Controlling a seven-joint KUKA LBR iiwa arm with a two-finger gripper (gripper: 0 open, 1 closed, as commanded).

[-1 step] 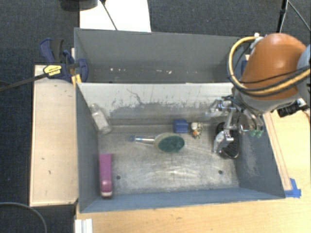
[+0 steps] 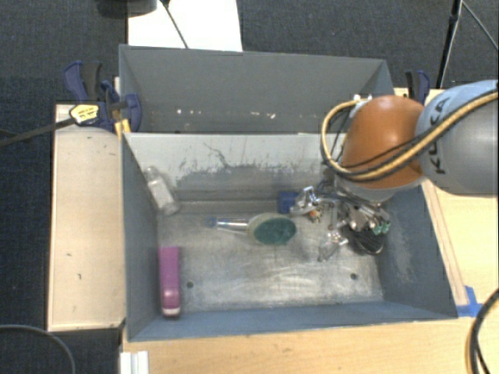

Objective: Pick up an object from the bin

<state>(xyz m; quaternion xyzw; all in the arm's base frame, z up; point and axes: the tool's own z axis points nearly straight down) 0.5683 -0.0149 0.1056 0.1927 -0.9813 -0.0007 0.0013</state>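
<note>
Gripper (image 2: 334, 238), state not discernible, beside a green disc (image 2: 272, 230), perhaps a brush; purple block (image 2: 170, 280) well apart

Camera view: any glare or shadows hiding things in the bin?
Camera view: glare specks along the bin's back wall; soft sheen on its floor; purple block and green round brush evenly lit, no hard shadow on either.

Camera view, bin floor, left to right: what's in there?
Pink-purple rectangular plastic block → round dark green disc on a clear handle → tool.
</note>
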